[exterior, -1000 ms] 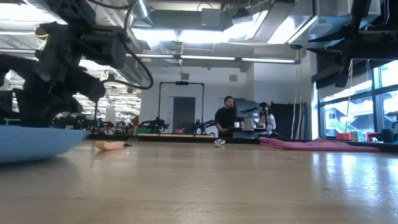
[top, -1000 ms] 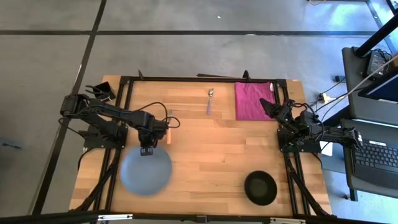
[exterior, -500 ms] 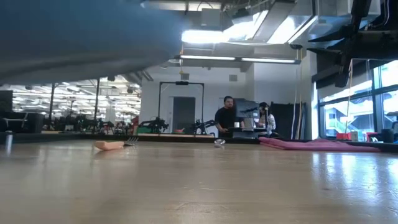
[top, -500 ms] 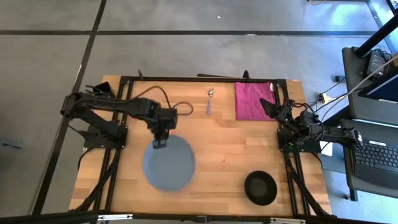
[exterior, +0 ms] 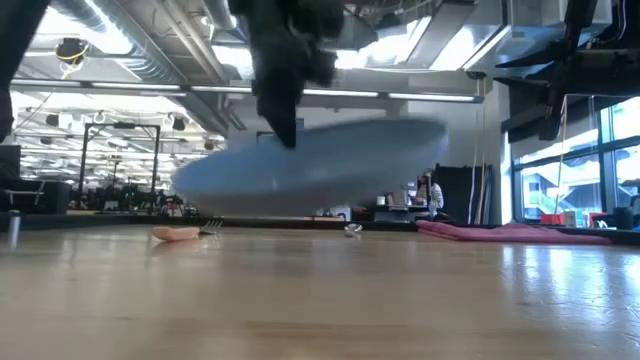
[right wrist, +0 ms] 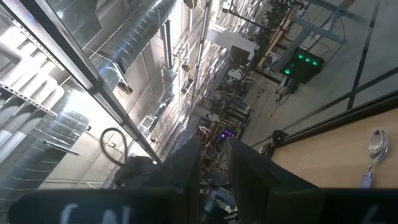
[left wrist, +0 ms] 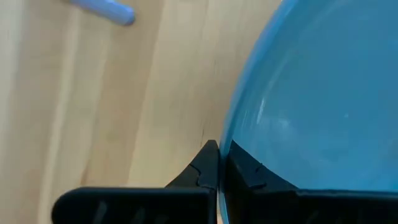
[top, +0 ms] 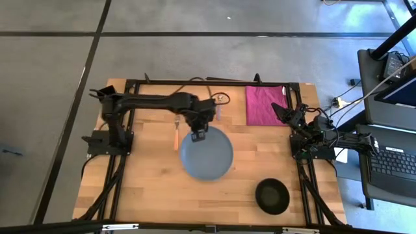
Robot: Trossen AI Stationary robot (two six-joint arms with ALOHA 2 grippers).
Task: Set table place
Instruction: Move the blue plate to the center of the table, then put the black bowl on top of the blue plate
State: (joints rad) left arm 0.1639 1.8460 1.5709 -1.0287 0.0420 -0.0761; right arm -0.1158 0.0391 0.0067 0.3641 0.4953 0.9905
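My left gripper (top: 199,136) is shut on the round grey-blue plate (top: 208,155) over the middle of the table (top: 149,195). In the low view the plate (exterior: 320,168) hangs in the air. The orange-handled fork (top: 175,137) lies flat just left of the plate. The purple-handled spoon (top: 219,109) lies flat beyond the plate, partly under my left arm. The black bowl (top: 272,196) stands at the near right. My right gripper (top: 290,117) waits at the right edge, its fingers a narrow gap apart and empty. My left gripper pinches the plate's rim (left wrist: 225,140) at its far left side, one finger (left wrist: 249,174) on the plate's inner face and the other finger (left wrist: 205,168) on its outer side. The fingers come from above, pointing down. The plate is lifted clear of the table, nearly level.
A magenta cloth (top: 264,104) lies flat at the far right of the table. A black metal frame (top: 195,82) runs around the tabletop. There is bare wood at the near left and between the plate and the bowl.
My left gripper has carried the plate from the table's near left corner up and toward the right and far edges, to the table's middle. The plate was low by the tabletop a second ago and is now lifted clear. The gripper stays shut on its rim.
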